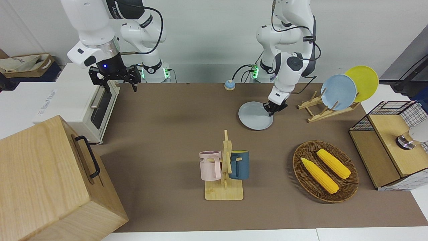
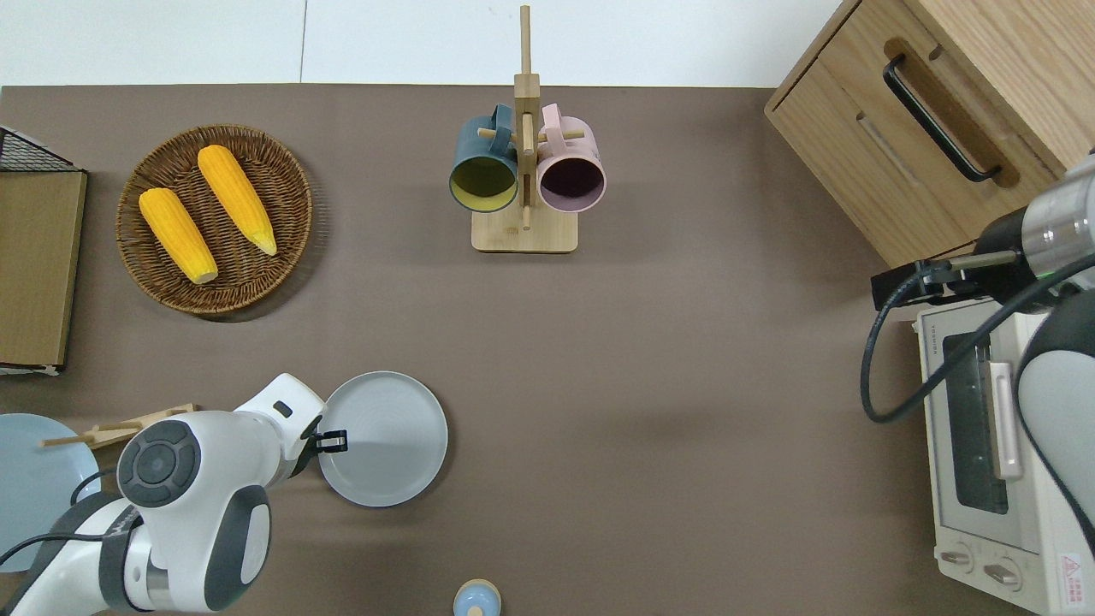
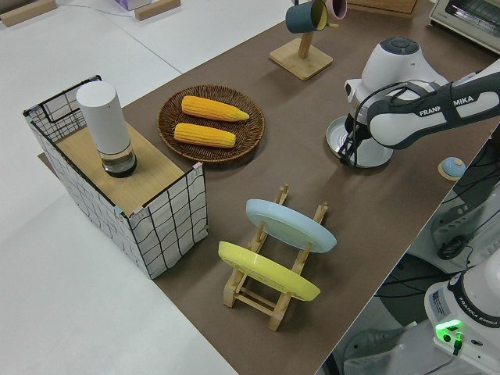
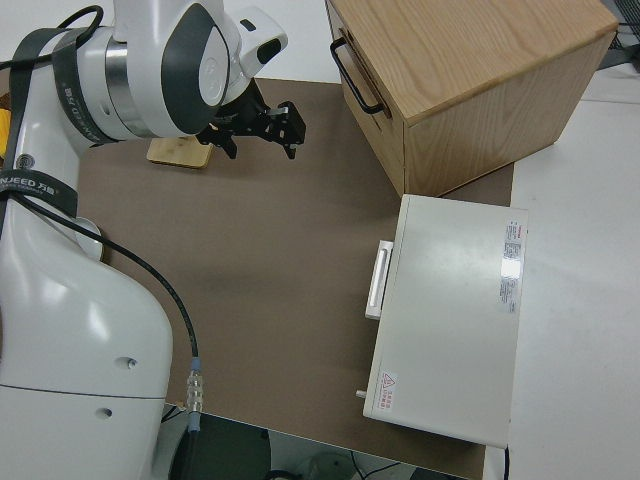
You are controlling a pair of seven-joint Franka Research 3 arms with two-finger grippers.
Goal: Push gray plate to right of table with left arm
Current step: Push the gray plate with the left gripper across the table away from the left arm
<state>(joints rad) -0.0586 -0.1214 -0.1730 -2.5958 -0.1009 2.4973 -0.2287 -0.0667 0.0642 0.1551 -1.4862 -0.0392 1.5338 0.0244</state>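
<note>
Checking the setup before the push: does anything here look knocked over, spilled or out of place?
Nothing stands out. The gray plate lies flat on the table, the left hand at its edge; both cups hang on their stand.

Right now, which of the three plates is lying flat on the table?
The gray plate lies flat on the table, at the left end effector. The sky-blue plate and the yellow plate stand on edge in the wooden rack.

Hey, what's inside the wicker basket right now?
The wicker basket holds two yellow corn cobs lying side by side, ends angled toward the rim. Nothing else shows inside, though the weave directly beneath each cob is covered.
</note>
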